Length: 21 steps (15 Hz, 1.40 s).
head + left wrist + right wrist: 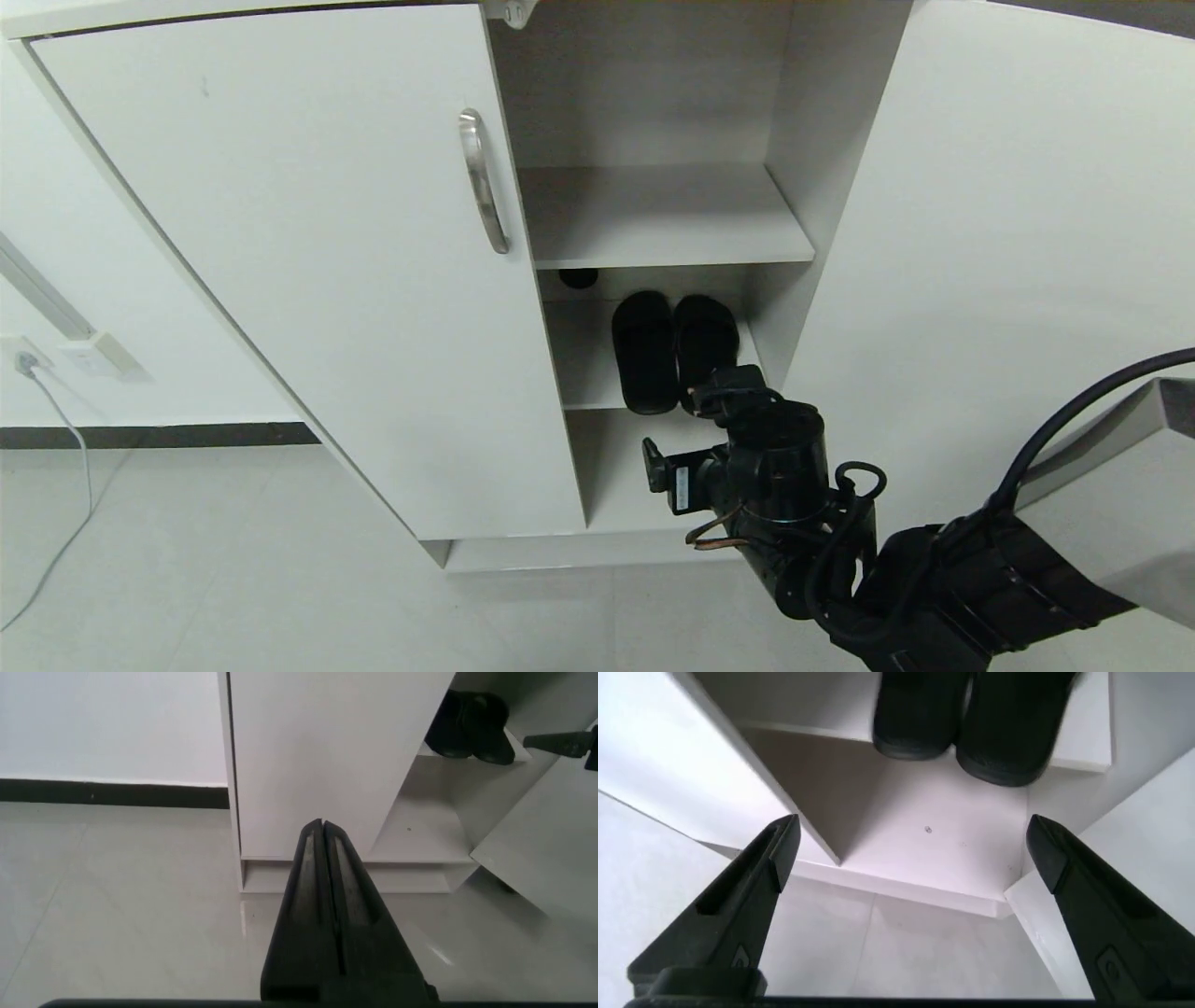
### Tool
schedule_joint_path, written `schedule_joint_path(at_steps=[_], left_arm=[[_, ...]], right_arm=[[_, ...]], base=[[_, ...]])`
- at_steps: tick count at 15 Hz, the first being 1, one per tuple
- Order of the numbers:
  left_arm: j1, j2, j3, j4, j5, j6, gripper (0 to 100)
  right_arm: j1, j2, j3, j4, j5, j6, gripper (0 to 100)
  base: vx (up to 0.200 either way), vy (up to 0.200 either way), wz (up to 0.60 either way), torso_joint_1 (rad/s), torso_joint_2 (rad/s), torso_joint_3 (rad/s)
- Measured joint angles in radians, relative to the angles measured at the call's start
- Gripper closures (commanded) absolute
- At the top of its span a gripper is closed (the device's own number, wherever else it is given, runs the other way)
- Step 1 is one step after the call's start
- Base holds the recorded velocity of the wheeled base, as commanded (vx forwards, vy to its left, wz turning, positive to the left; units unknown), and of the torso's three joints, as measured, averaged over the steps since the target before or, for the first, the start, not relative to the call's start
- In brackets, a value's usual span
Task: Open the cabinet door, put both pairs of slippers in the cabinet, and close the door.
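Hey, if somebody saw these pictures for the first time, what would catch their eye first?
The pair of black slippers stands out, side by side on a shelf inside the white cabinet, whose right door stands open. Just in front of them the right gripper hovers with its fingers wide apart, holding nothing.

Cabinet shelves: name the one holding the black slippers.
The middle shelf: the pair of black slippers sits side by side on it, just beyond the right end effector. The upper shelf and the cabinet floor hold no slippers.
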Motion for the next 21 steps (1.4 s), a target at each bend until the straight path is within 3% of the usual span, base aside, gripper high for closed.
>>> schedule_joint_path(at_steps=[12,21], left_arm=[[0.000,0.000,0.000,0.000,-0.001,0.000,100],[0.000,0.000,0.000,0.000,-0.003,0.001,100]], right_arm=[[0.006,0.000,0.022,-0.023,-0.001,-0.003,0],[0.013,0.000,0.035,-0.023,-0.001,-0.003,0]], base=[[0.000,0.000,0.00,0.000,0.00,0.000],[0.000,0.000,0.00,-0.001,0.00,0.189]])
